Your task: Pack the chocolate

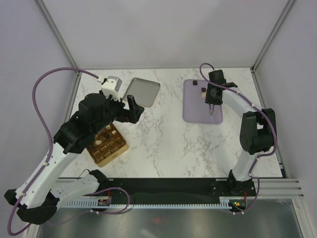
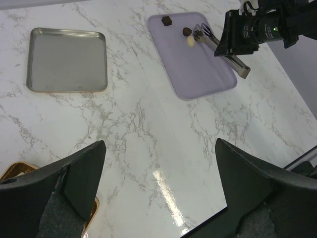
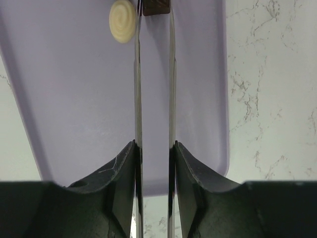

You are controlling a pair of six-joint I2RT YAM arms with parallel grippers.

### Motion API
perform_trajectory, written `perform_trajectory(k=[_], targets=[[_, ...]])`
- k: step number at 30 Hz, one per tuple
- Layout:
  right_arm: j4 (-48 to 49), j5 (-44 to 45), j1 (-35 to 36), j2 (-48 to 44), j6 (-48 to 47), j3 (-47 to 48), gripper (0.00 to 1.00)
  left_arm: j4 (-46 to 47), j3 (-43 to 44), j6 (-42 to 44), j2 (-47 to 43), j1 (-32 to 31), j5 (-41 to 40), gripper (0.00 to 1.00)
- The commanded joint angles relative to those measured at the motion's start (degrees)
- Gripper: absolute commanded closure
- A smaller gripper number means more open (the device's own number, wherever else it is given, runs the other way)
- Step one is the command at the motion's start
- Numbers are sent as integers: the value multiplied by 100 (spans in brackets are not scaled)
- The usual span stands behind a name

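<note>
While the marble table (image 1: 163, 144) fills the overhead view, the left arm (image 1: 74, 134) sprawls up the left side, bent over the gold box (image 1: 115, 154) at lower left. The right arm (image 1: 252, 131) rises along the right edge, folds at the elbow and reaches leftward over the lilac tray (image 1: 198, 111) in the upper right. A steel tray (image 1: 141, 91) lies at upper centre.

The left gripper (image 2: 159, 144) hangs over bare marble, fingers spread wide with nothing between them. The right gripper (image 3: 154, 146) is clamped on metal tongs (image 2: 237, 67), whose two blades run nearly parallel, a narrow gap apart.

The chocolate sits at the top end of the lilac tray. A dark piece (image 3: 156, 6) lies right at the blade tips, at the top edge of the right wrist view; whether it is pinched I cannot tell. A cream-white piece (image 3: 123, 21) lies just left of the left blade. A dark square (image 2: 166, 20) sits farther up the tray, apart from the tongs.
</note>
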Motion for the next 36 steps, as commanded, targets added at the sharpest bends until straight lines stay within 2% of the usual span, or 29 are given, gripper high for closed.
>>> perform_trajectory(k=[1, 8, 13, 16, 26, 31, 36], targets=[[-46, -194, -31, -538, -6, -182, 60, 104, 231, -9, -80, 13, -14, 0], [-231, -387, 4, -1259, 20, -780, 62, 104, 275, 0, -107, 13, -14, 0], [-433, -335, 136, -1716, 12, -825, 63, 104, 363, 0, -63, 13, -14, 0], [-556, -256, 452, -1866, 46, -694, 64, 104, 407, -17, -45, 22, -14, 0], [-135, -492, 2656, -1699, 468, -122, 65, 95, 758, -149, -353, 13, -181, 1], [444, -1134, 3317, -1366, 705, 28, 64, 60, 1136, -263, -651, 13, -251, 1], [797, -1284, 4073, -875, 838, 352, 65, 60, 1444, -360, -845, 13, -207, 1]])
